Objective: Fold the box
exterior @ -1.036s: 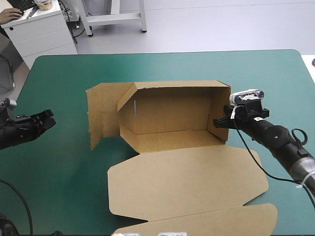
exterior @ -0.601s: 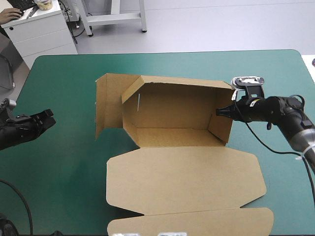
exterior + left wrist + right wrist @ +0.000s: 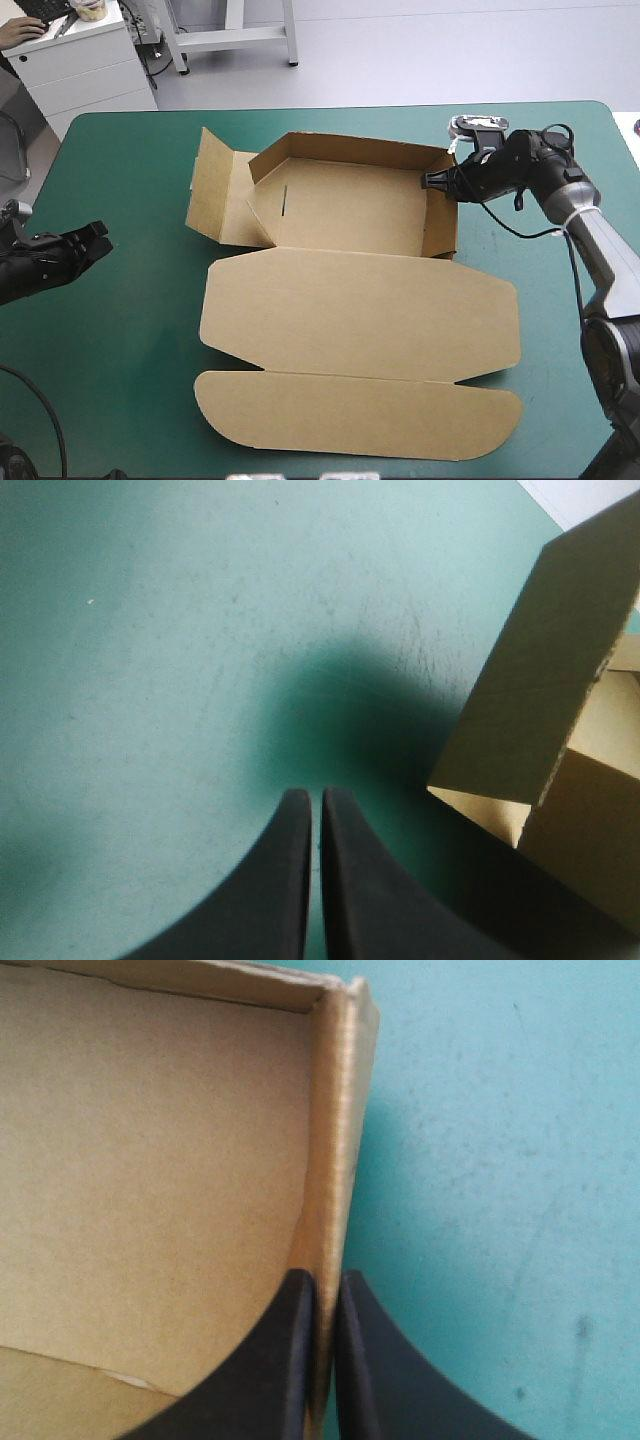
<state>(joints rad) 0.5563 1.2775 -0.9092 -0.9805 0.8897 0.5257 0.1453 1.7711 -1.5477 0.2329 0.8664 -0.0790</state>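
Fingers of right gripper (image 3: pixel 325 1278) clamp one wall of one box (image 3: pixel 350 205).

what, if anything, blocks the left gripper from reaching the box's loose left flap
Probably nothing, so likely yes: only bare teal-green cover lies between the left gripper and the flap, which stands out from the box on that side.

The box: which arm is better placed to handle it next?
Probably right: the right gripper is shut on the box, at its right wall; the left gripper is shut over teal-green cover, apart.
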